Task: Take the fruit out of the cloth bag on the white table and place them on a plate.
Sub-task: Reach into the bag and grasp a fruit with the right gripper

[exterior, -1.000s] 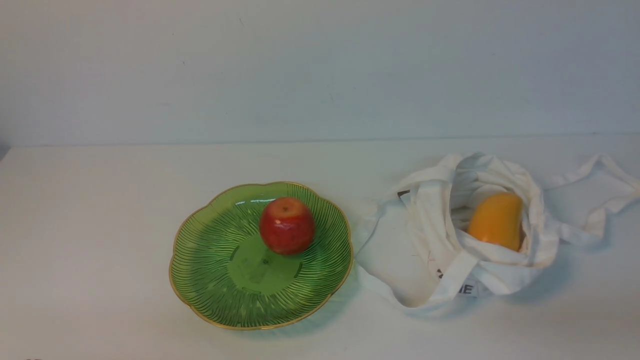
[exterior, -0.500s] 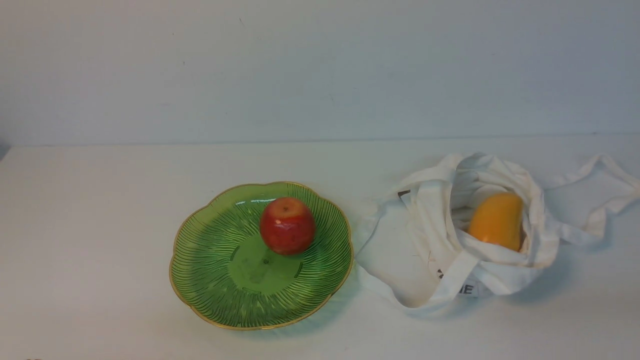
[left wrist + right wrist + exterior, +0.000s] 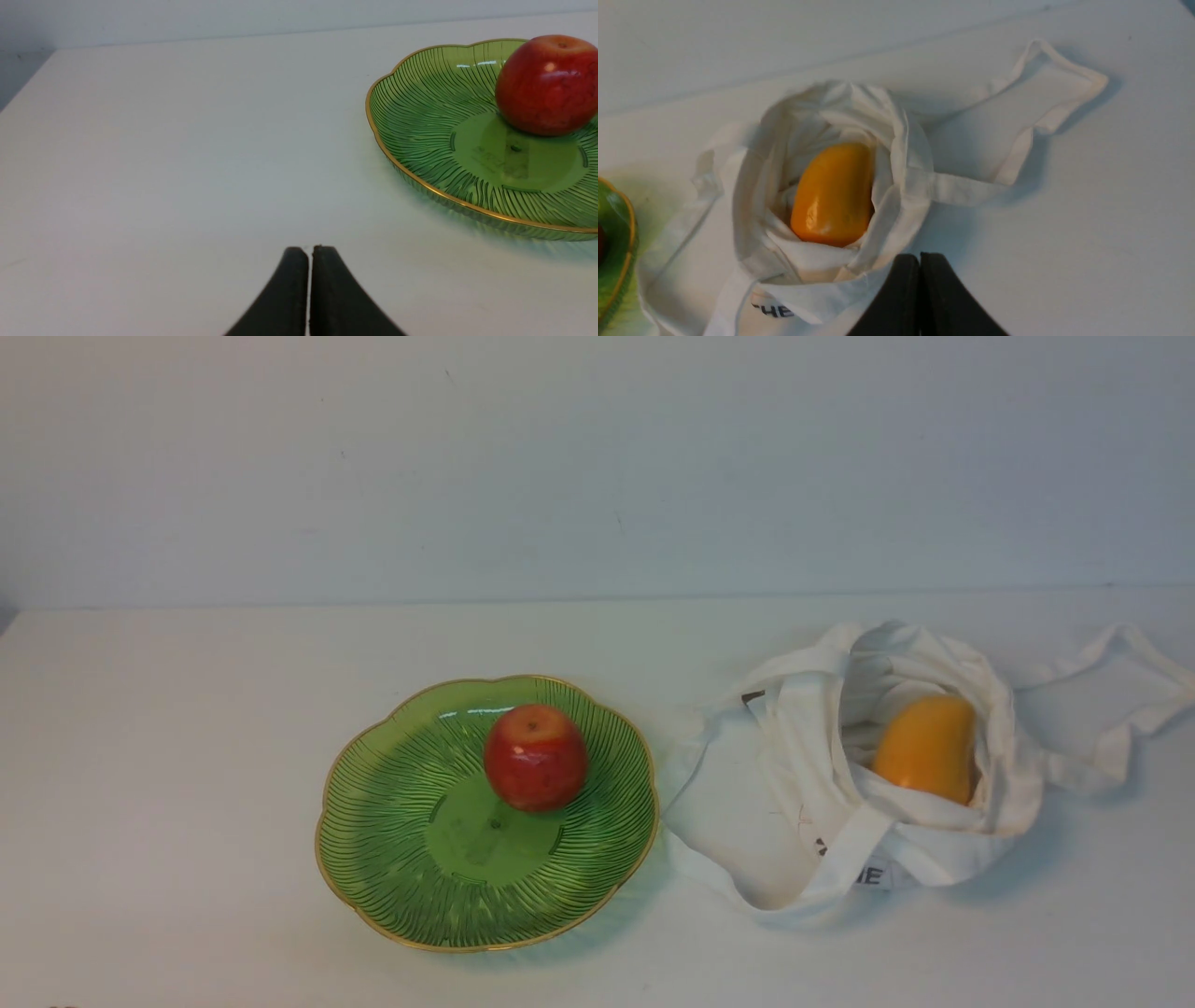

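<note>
Where the right tool [image 3: 920, 257] sits: lower middle of its wrist frame, pinched shut, empty; the nearer arm.
Bagged fruit [image 3: 833, 193]: inside the cloth bag [image 3: 901, 140], up-left of that tool; long axis nearly upright in frame.
Idle left tool [image 3: 309, 249]: closed, empty; plate [image 3: 420, 186] at frame's right, apart.
Counts: one fruit, one apple [image 3: 535, 758] plated, one cloth bag, one plate.

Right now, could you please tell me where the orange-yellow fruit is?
In the front view, the fruit lies inside the cloth bag on the right, beside the plate.
</note>
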You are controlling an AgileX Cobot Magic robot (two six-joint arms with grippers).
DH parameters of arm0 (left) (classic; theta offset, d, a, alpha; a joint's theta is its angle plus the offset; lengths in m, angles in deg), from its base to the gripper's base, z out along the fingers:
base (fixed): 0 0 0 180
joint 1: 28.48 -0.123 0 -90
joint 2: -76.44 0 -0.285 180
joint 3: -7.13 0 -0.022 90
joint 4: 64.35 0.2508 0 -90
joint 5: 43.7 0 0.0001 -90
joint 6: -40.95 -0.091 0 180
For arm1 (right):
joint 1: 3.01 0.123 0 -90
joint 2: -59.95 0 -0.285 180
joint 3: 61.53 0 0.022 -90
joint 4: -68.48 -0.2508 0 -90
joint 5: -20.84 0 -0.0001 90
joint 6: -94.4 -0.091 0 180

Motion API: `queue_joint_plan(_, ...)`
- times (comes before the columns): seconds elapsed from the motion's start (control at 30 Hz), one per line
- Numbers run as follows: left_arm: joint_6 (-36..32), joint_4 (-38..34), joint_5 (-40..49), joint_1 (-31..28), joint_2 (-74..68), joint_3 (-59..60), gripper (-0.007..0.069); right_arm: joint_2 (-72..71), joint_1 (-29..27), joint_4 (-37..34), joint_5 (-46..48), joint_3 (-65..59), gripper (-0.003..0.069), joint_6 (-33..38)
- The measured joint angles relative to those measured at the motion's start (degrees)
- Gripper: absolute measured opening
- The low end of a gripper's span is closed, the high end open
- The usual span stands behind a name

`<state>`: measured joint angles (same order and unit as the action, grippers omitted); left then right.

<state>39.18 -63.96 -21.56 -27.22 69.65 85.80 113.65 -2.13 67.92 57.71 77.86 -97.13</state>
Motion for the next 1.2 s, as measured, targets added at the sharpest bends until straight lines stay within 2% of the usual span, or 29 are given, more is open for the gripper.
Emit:
queue_joint_plan(0.2, 0.0, 0.0, 0.0, 0.0, 0.0, 0.0, -0.0008, 15.8, 0.0, -7.4, 0.9, 8.2, 0.0005, 10.3)
queue_joint_plan(0.3, 0.0, 0.0, 0.0, 0.0, 0.0, 0.0, -0.0008, 22.1, 0.0, -11.7, 1.0, 11.3, 0.0064, 15.4)
queue_joint_plan(0.43, 0.0, 0.0, 0.0, 0.0, 0.0, 0.0, -0.0008, 30.0, 0.7, -17.6, 0.9, 14.9, 0.0217, 21.0)
queue_joint_plan(0.5, 0.0, 0.0, 0.0, 0.0, 0.0, 0.0, -0.0008, 34.0, 2.0, -19.0, 0.2, 16.7, 0.0321, 22.6)
queue_joint_plan(0.67, 0.0, 0.0, 0.0, 0.0, 0.0, 0.0, -0.0008, 43.6, 5.7, -19.3, -2.5, 21.2, 0.0566, 23.5)
queue_joint_plan(0.77, 0.0, 0.0, 0.0, 0.0, 0.0, 0.0, -0.0008, 48.7, 6.6, -18.3, -2.9, 23.6, 0.0650, 23.5)
queue_joint_plan(0.9, 0.0, 0.0, 0.0, 0.0, 0.0, 0.0, -0.0008, 53.9, 6.8, -17.7, -3.2, 26.0, 0.0687, 23.5)
queue_joint_plan(1.2, 0.0, 0.0, 0.0, 0.0, 0.0, 0.0, -0.0008, 59.1, 6.9, -17.5, -5.5, 27.3, 0.0689, 23.7)
